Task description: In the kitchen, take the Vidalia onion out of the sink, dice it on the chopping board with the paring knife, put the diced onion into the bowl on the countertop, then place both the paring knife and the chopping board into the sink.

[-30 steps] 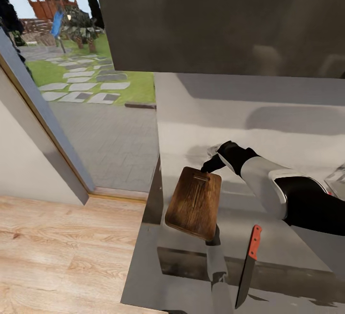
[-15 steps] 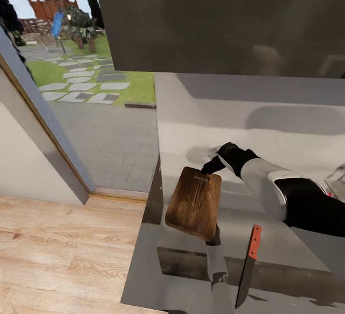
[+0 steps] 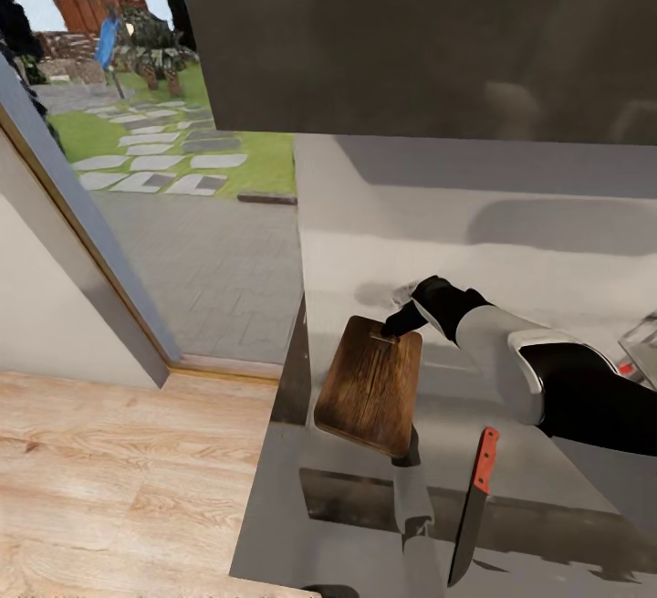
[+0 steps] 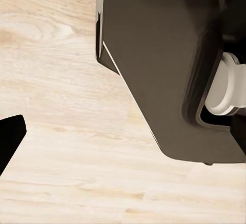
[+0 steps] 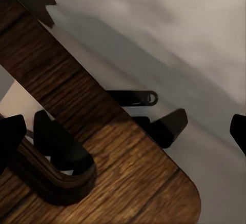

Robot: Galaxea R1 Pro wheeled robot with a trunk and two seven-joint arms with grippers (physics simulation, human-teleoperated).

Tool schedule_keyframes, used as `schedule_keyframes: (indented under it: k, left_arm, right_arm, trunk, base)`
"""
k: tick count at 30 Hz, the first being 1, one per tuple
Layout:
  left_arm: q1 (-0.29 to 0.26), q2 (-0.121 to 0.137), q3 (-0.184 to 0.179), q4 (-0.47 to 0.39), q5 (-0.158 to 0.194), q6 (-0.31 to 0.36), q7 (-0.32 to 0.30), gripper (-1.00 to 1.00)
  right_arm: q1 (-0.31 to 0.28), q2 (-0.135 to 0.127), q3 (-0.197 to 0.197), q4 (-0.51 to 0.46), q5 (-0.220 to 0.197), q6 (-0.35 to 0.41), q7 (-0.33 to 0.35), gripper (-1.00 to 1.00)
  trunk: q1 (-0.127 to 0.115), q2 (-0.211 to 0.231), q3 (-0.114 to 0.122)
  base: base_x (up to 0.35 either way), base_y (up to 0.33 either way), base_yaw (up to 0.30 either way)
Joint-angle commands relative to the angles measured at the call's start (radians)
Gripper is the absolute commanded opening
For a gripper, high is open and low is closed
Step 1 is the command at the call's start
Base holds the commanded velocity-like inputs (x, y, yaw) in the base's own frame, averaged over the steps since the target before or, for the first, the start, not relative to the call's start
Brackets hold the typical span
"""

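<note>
Right gripper (image 3: 394,328) is open at the chopping board's slot end; no readable writing.

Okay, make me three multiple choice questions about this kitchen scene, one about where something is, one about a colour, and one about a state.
1. Where does the paring knife lie?
A. On the countertop, apart from the chopping board
B. On the chopping board
C. On the wood floor

2. What colour is the knife's handle?
A. Blue
B. Orange-red
C. White

3. How does the chopping board sit?
A. Flat on the countertop
B. Tilted, its slotted end raised at the right gripper
C. Standing in the sink

Answers: 1 A, bare counter shows between knife and board. 2 B, the handle is orange-red against the dark blade. 3 A, the board lies flat with no corner lifted.
</note>
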Motion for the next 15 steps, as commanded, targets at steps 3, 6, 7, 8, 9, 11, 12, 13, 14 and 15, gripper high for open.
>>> schedule_keyframes:
  k: [3, 6, 7, 8, 9, 11, 12, 13, 14, 15]
  left_arm:
    - [0.001, 0.000, 0.006, -0.001, 0.005, 0.001, -0.007, 1.00]
    - [0.001, 0.000, 0.006, -0.001, 0.005, 0.001, -0.007, 1.00]
    - [0.001, 0.000, 0.006, -0.001, 0.005, 0.001, -0.007, 1.00]
    - [0.001, 0.000, 0.006, -0.001, 0.005, 0.001, -0.007, 1.00]
    - [0.001, 0.000, 0.006, -0.001, 0.005, 0.001, -0.007, 1.00]
    - [0.001, 0.000, 0.005, -0.001, 0.005, 0.001, -0.007, 1.00]
    - [0.001, 0.000, 0.005, -0.001, 0.005, 0.001, -0.007, 1.00]
    - [0.001, 0.000, 0.005, -0.001, 0.005, 0.001, -0.007, 1.00]
    - [0.001, 0.000, 0.005, -0.001, 0.005, 0.001, -0.007, 1.00]
    - [0.001, 0.000, 0.005, 0.000, 0.005, 0.001, -0.007, 1.00]
  right_arm:
    - [0.000, -0.001, 0.005, -0.003, 0.007, 0.003, 0.007, 1.00]
    - [0.000, 0.000, 0.005, -0.003, 0.007, 0.002, 0.007, 1.00]
    - [0.000, 0.000, 0.005, -0.003, 0.007, 0.002, 0.006, 1.00]
    - [0.000, 0.000, 0.005, -0.003, 0.010, 0.002, 0.006, 1.00]
    - [0.000, 0.000, 0.005, -0.003, 0.012, 0.002, 0.006, 1.00]
    - [0.000, 0.000, 0.005, -0.003, 0.022, 0.002, 0.007, 1.00]
    - [0.000, 0.000, 0.005, -0.003, 0.026, 0.002, 0.007, 1.00]
    - [0.000, -0.001, 0.005, -0.003, 0.037, 0.001, 0.007, 1.00]
    - [0.000, -0.001, 0.005, -0.003, 0.042, 0.001, 0.007, 1.00]
    - [0.000, -0.001, 0.005, -0.003, 0.051, 0.001, 0.007, 1.00]
  trunk:
    - [0.001, -0.002, -0.003]
    - [0.001, -0.002, -0.004]
    - [0.001, -0.002, -0.004]
    - [0.001, -0.002, -0.004]
    - [0.001, -0.002, -0.004]
    - [0.001, -0.002, -0.004]
    - [0.001, -0.002, -0.004]
    - [0.001, -0.002, -0.004]
    - [0.001, -0.002, -0.004]
    - [0.001, -0.002, -0.004]
  base:
    - [0.000, 0.000, 0.000]
    - [0.000, 0.000, 0.000]
    - [0.000, 0.000, 0.000]
    - [0.000, 0.000, 0.000]
    - [0.000, 0.000, 0.000]
    - [0.000, 0.000, 0.000]
    - [0.000, 0.000, 0.000]
    - [0.000, 0.000, 0.000]
    - [0.000, 0.000, 0.000]
    - [0.000, 0.000, 0.000]
